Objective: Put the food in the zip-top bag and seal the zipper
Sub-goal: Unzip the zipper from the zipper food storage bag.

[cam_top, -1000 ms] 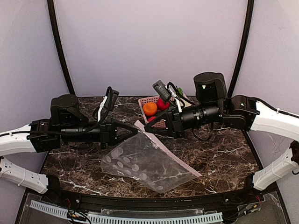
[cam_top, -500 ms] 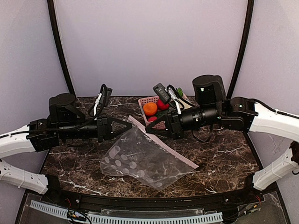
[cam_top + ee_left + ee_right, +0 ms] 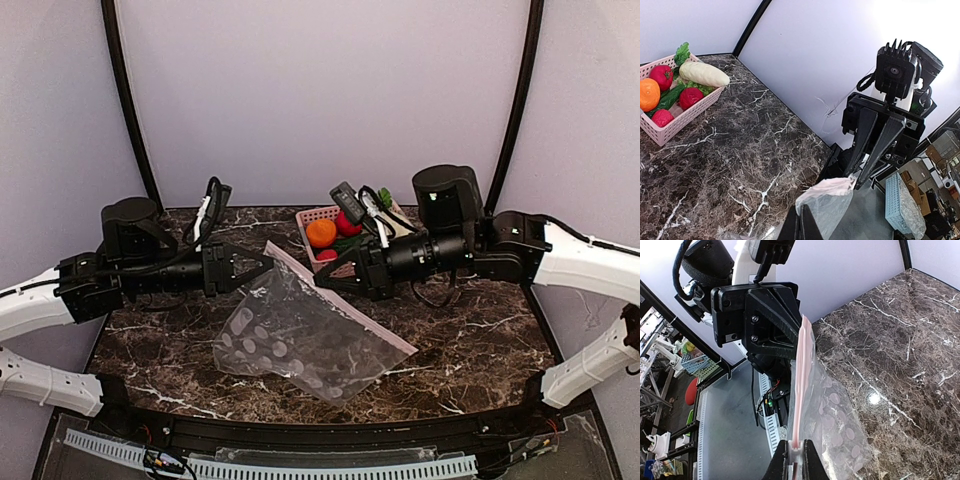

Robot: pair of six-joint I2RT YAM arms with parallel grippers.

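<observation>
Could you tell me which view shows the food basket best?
The left wrist view: the basket sits unobstructed, its food distinct. From above, the right arm partly covers it; the right wrist view misses it.

No words, numbers or brand marks can be read in any view. The zip-top bag (image 3: 300,335) carries only white round dots, no lettering
</observation>
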